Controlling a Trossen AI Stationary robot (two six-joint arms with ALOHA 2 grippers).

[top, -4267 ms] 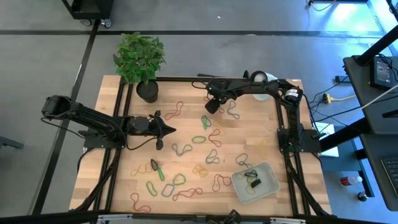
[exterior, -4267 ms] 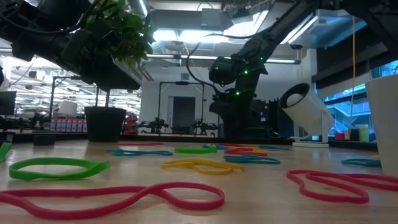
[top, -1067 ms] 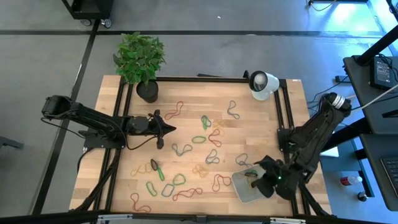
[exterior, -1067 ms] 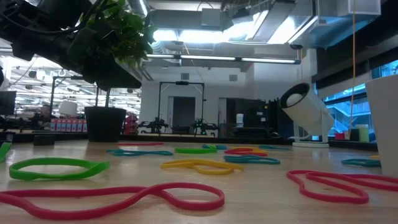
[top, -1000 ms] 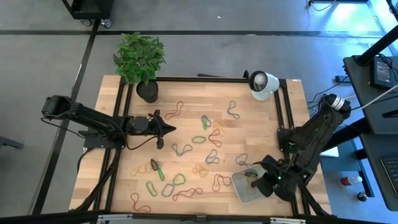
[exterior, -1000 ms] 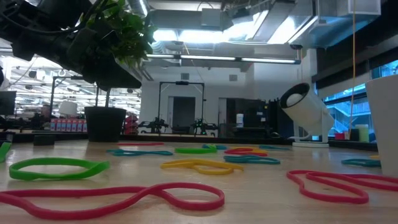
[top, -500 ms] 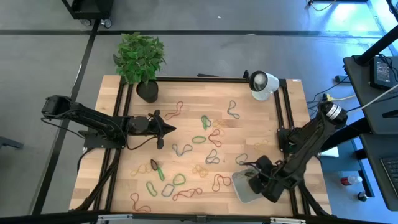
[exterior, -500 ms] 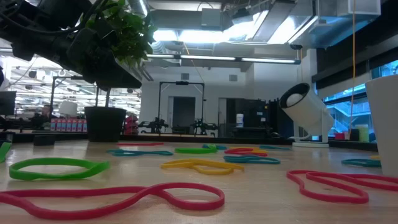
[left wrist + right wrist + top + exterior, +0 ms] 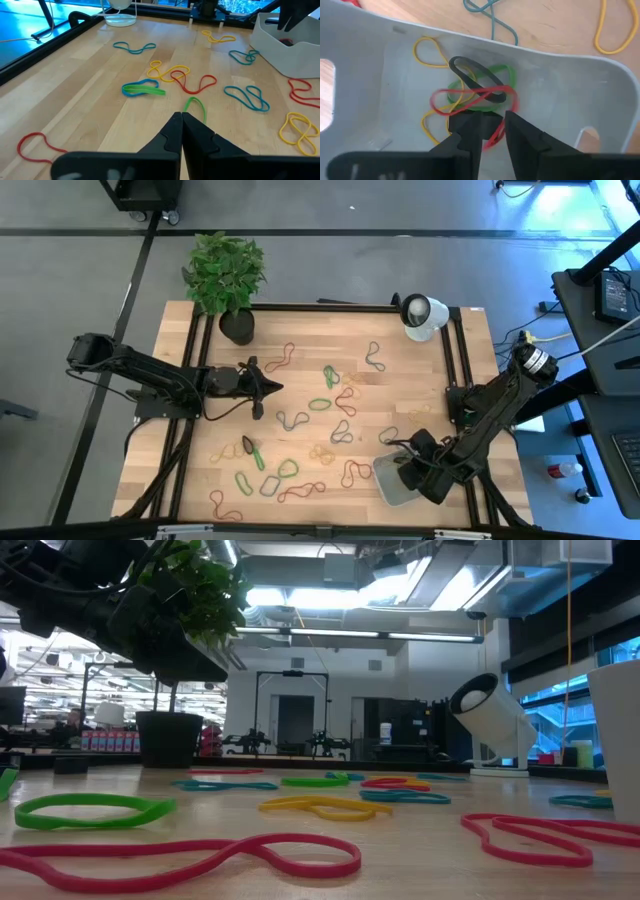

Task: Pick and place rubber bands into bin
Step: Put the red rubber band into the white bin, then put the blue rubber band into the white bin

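**A:** Over the bin (image 9: 392,485) at the table's 5 o'clock corner: right gripper (image 9: 488,125) is down inside it. Status?

**B:** Fingers (image 9: 520,137) parted by a narrow gap. A red rubber band (image 9: 470,97) lies across the gap right at the tips. Can't tell whether it's still pinched or already loose.

**A:** What else is in the tray?

**B:** Green band (image 9: 496,87), black band (image 9: 472,75) and yellow band (image 9: 427,52), tangled together with the red one on the floor just ahead of the fingertips. Yellow loop trails off toward the near wall.

**A:** Left side?

**B:** Left gripper (image 9: 272,388) parked around 9 o'clock, tips pressed together, nothing in them. Wrist view shows a green loop (image 9: 196,106) on the wood just past the tips, not touching.

**A:** Loose bands (image 9: 325,402)?

**B:** Scattered from table centre down to 7 o'clock: red, green, yellow, teal. One teal band (image 9: 492,17) sits just outside the bin wall.

**A:** Background stuff?

**B:** Potted plant (image 9: 226,275) at 11 o'clock, white round device (image 9: 420,315) at 1 o'clock.
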